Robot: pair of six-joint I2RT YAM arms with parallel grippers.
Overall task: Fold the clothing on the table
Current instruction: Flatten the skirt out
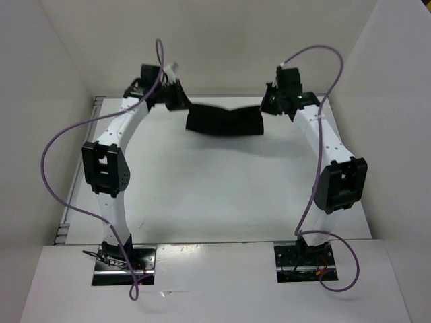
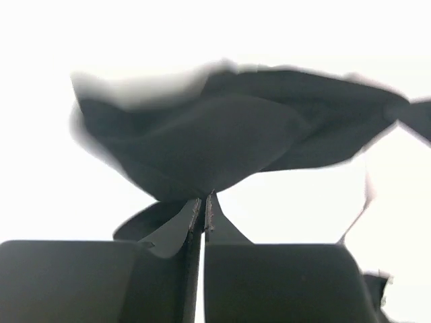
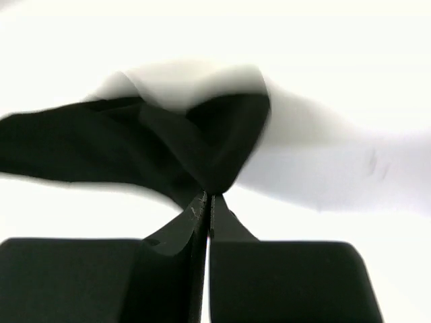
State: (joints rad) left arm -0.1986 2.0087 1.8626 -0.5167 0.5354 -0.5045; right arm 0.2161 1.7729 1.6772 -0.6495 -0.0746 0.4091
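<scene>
The clothing (image 1: 225,120), a black piece of fabric, hangs stretched and sagging between my two grippers over the far part of the white table (image 1: 215,195). At the cloth's left end, my left gripper (image 1: 180,101) is shut on its corner. The left wrist view shows its tips (image 2: 204,198) pinched together with the clothing (image 2: 222,141) bunching out from them. My right gripper (image 1: 268,104) grips the right end. Its tips (image 3: 207,196) are pressed together on a fold of the clothing (image 3: 168,145).
White walls (image 1: 60,74) close in the table on the left, back and right. Purple cables (image 1: 57,141) loop out from both arms. The arm bases (image 1: 124,259) sit at the near edge, and a metal rail (image 1: 67,222) runs along the table's left side.
</scene>
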